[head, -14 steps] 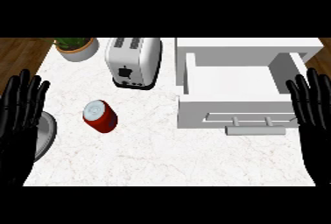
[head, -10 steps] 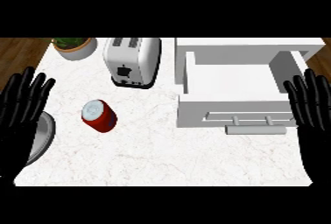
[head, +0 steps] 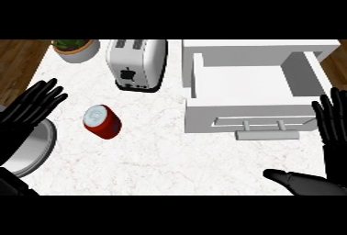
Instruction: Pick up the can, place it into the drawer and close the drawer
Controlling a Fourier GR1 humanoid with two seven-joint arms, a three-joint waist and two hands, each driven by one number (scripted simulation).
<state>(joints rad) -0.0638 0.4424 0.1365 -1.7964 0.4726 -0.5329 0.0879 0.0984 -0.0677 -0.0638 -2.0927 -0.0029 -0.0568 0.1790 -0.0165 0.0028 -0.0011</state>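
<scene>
The white marbled surface [head: 176, 160] fills most of the view, with wooden floor showing past its far corners. At the right stands the white drawer [head: 247, 87], pulled open, its handle [head: 267, 134] facing the near edge. A silver toaster [head: 137, 63] stands at the far middle, with a potted plant [head: 75, 47] to its left and a grey round plate [head: 30, 149] at the left edge. The red can [head: 102, 121] lies on the surface between plate and drawer, well apart from both. The left hand [head: 30, 106] is spread wide over the plate, holding nothing. The right hand [head: 333, 126] is open too, fingers straight, beside the drawer's front.
</scene>
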